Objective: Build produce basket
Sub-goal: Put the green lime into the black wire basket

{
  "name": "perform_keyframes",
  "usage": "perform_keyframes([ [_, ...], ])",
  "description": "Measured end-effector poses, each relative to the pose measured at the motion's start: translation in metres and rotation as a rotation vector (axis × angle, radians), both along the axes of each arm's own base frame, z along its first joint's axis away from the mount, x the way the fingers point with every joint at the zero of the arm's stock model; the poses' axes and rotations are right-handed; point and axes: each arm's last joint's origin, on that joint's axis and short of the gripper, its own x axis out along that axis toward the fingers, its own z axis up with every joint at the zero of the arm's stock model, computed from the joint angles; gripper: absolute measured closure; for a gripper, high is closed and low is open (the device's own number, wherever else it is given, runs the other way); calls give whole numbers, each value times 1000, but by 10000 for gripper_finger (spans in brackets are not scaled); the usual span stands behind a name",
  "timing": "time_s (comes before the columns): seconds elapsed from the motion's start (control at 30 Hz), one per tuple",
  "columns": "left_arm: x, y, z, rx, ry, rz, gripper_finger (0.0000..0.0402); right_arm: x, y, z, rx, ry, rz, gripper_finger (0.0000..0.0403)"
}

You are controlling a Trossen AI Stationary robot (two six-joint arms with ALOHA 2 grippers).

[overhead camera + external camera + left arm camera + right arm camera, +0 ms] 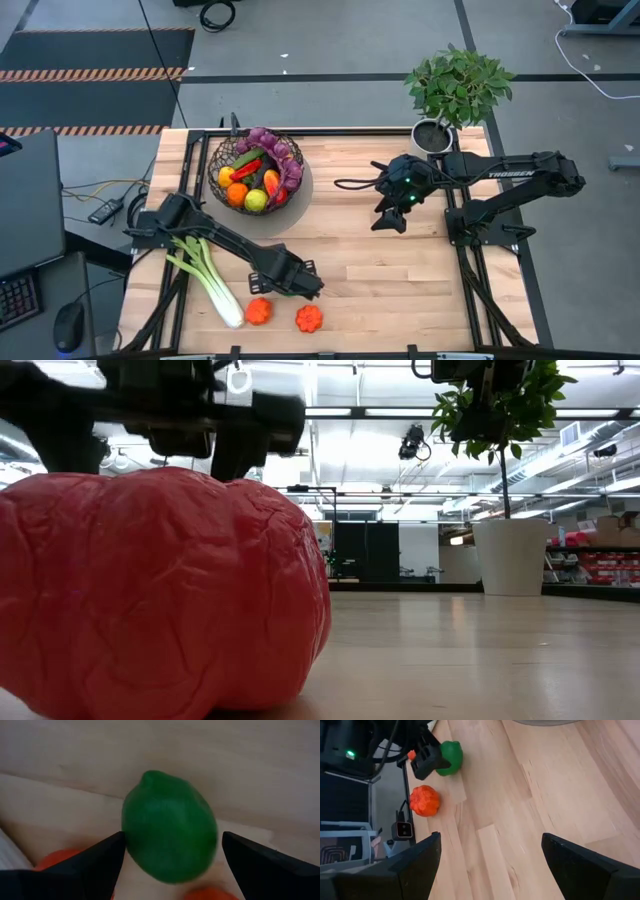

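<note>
A pale wooden table point(400, 270) stands on grey floor point(330, 40), a hazard-striped dark mat point(95, 60) beyond it. Near its far corner sits a potted plant point(455, 90); ceiling strip lights point(400, 412) brighten the room behind.

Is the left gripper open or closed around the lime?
Open: the left gripper has a finger on each side of the lime.

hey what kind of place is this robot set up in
Probably a robotics lab or workshop: a wooden table on a bare concrete floor, loose cables, strip lights and storage shelves behind.
</note>
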Motion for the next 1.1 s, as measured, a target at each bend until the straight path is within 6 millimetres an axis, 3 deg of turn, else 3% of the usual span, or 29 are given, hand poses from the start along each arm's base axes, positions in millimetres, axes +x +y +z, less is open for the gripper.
perform_keyframes([
  [0.23, 4, -5, -17, -27, 51, -21, 62, -2, 0, -1, 0, 20, 5, 55],
  [0.53, 6, -1, -20, -27, 56, -87, 62, -3, 0, -2, 1, 34, 6, 55],
  [1.1, 9, 24, 5, 17, -25, -120, 114, -10, -12, -6, -26, 97, -19, 55],
])
